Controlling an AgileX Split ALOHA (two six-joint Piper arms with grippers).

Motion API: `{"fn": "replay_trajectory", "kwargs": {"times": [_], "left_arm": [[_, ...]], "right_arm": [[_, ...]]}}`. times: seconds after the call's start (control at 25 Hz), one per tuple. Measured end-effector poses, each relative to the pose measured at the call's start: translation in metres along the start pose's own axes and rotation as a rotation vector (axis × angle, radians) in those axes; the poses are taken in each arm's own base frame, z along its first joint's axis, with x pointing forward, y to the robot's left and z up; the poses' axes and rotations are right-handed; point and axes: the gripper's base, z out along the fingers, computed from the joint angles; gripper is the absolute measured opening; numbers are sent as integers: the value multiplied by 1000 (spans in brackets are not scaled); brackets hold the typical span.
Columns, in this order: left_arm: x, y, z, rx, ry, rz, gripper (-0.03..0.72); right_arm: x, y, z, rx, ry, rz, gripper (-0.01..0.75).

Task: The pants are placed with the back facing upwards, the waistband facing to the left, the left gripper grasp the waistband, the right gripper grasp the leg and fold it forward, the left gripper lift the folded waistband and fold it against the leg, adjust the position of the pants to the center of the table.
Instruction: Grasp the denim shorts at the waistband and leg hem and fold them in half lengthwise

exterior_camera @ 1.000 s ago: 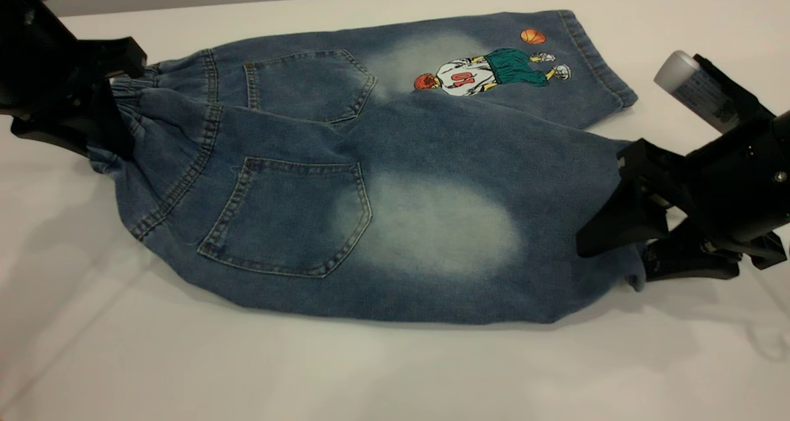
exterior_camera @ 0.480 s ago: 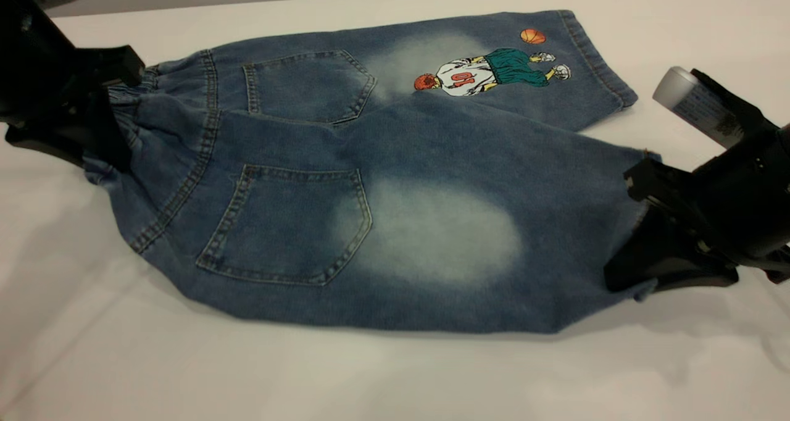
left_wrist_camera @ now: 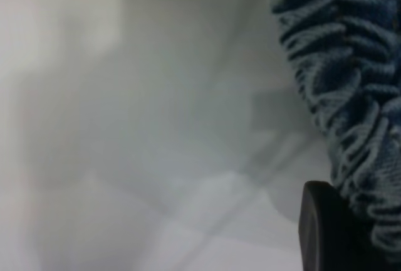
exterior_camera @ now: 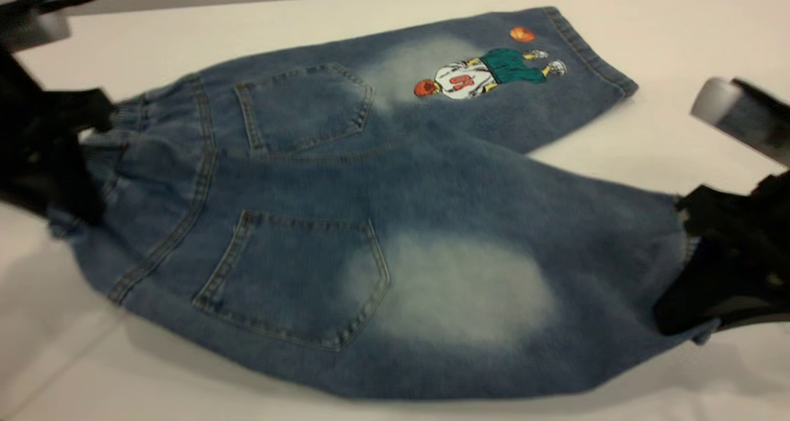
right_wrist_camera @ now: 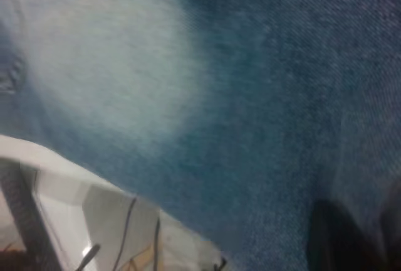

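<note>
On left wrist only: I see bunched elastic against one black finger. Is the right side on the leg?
Obs: Yes. The right gripper grips the hem of the plain leg, at the right end of the pants.
Op: Folded over yet?
Obs: No. Both back pockets show side by side, and the printed leg lies flat on the table, uncovered.
Op: Where is my gripper on the garment?
Obs: The left gripper is clamped on the waistband at the left end, with fabric bunched around its fingers.
</note>
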Motion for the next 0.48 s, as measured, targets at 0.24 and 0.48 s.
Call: {"fn": "replay_trajectory", "kwargs": {"times": [0.24,0.48], "left_arm": [[35,-3,-21,45,25,-33,141],[46,-13,-50,129,-25,-57,141]], "right_arm": [[9,20,-26,-43,31,-25,26],[10,50,-66,-87,28,-71,26]]}}
